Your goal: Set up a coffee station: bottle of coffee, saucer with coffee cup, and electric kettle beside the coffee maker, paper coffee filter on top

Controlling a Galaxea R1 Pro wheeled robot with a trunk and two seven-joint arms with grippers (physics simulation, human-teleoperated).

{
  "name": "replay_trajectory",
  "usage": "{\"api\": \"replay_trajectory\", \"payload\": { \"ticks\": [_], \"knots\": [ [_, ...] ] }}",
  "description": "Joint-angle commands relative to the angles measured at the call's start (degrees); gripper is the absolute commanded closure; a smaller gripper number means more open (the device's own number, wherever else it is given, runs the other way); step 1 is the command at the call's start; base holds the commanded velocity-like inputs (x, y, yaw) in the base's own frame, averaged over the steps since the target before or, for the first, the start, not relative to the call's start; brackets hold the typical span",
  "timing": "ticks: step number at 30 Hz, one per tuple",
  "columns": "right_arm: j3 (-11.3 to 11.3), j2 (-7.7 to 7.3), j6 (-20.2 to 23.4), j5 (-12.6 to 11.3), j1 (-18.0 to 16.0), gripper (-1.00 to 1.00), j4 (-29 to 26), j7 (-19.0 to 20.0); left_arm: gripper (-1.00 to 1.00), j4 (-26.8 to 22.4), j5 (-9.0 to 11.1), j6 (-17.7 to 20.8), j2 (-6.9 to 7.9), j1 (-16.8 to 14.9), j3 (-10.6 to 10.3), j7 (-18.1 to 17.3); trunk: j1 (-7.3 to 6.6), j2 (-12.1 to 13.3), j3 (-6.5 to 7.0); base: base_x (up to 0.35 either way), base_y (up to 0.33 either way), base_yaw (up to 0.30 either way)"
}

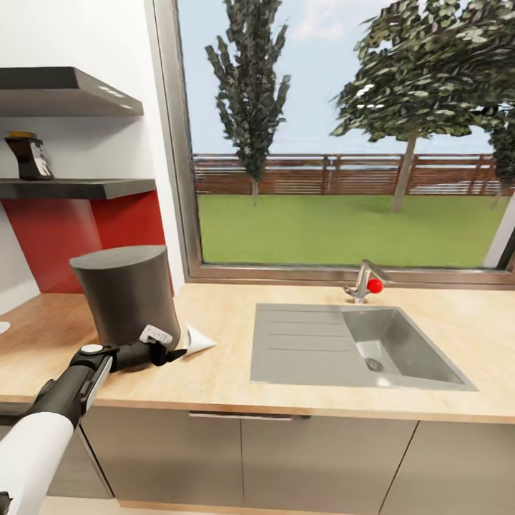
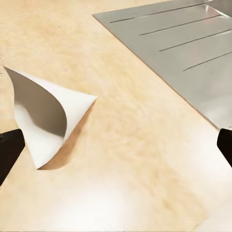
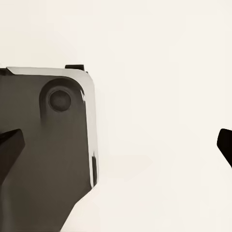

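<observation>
From the head view, the wooden countertop [image 1: 236, 315] runs under a wide window [image 1: 343, 136] that looks out on grass, trees and a fence. A dark grey coffee maker [image 1: 129, 293] stands on the counter at the left, in front of a red wall panel. Just to its right lies a white paper filter [image 1: 197, 340], cone-shaped, resting on the wood. The left gripper [image 1: 172, 354] reaches in low over the counter, its tip right at the filter; from here I cannot tell whether it touches the paper. The steel sink [image 1: 400, 347] is set into the counter to the right, with a tap [image 1: 365, 282] behind it that carries a red knob. Up on the lower wall shelf [image 1: 71, 188] at the far left stands the dark coffee bottle [image 1: 28, 156].

In the left wrist view, the paper filter [image 2: 46, 121] lies on its side on the wood, open mouth turned toward the camera. The two black fingertips [image 2: 9, 150] sit spread far apart at the picture's edges, gripping nothing; one is just beside the filter's edge. The sink's grooved draining board [image 2: 183, 53] lies beyond.

In the right wrist view, the right gripper's fingertips [image 3: 10, 147] are also spread wide and bare, against a pale blank surface with a dark, metal-edged part of the robot [image 3: 48, 154] beside them.
</observation>
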Motion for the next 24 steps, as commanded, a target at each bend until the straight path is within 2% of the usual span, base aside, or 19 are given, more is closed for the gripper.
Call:
{"api": "replay_trajectory", "payload": {
  "ticks": [1, 16, 24],
  "knots": [
    [-0.19, 0.01, -0.21, 0.03, -0.02, -1.0, 0.06, -0.03, -1.0, -0.04, -0.26, 0.52, -0.07, 0.0, 0.23, -0.36, 0.05, -0.04, -0.02, 0.201, 0.0, 0.0],
    [-0.21, 0.01, -0.21, 0.05, -0.02, -1.0, 0.06, -0.03, -1.0, 0.6, -0.21, 0.5, -0.27, 0.14, 0.21, -0.4, 0.05, -0.04, -0.02, 0.04, 0.0, 0.0],
    [-0.19, 0.01, -0.21, 0.05, -0.02, -1.0, 0.06, -0.07, -1.0, 0.78, -0.24, 0.36, -0.51, 0.19, 0.29, -0.4, 0.05, -0.04, -0.02, 0.198, 0.0, 0.0]
  ]
}}
